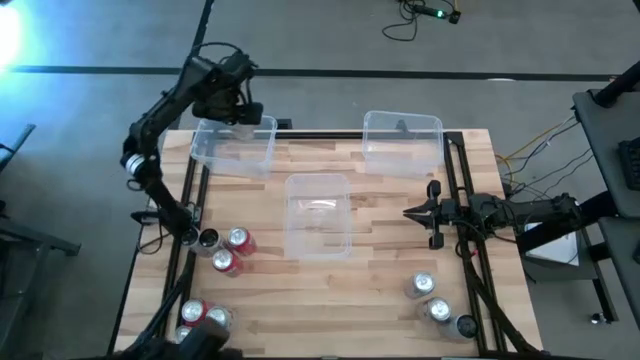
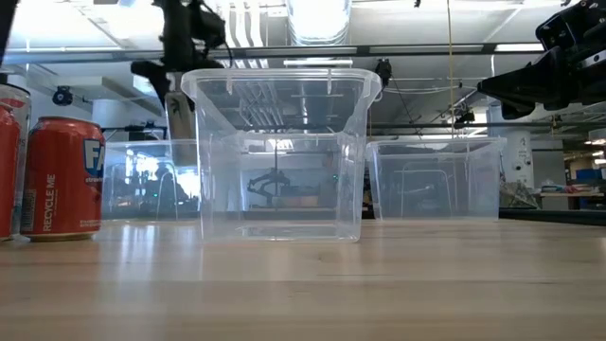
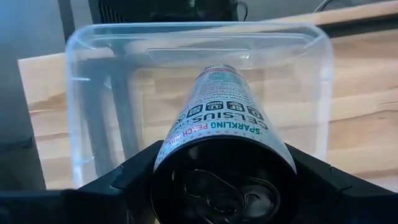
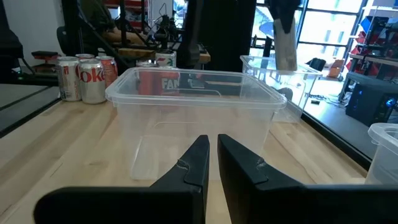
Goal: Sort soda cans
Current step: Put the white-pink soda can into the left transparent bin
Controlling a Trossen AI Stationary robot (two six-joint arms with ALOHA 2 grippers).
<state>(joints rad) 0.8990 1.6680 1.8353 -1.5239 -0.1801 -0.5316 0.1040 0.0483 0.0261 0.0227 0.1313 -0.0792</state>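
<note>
My left gripper is over the far-left clear bin, shut on a silver can with a black top. The can points down into that bin. My right gripper is shut and empty, level above the table at the right of the middle bin. Red cans stand upright on the table at the left, with more at the near left. Silver cans stand at the near right. My left gripper pinches the can between its two fingers on opposite sides of the can's wall near its top end. The fingers come from above and point down. The can hangs upright below them, bottom down, lifted clear above the bin's floor.
A third clear bin stands at the far right. In the low view the middle bin stands in front, with red cans at the left. A dark-topped can stands at the near right corner.
</note>
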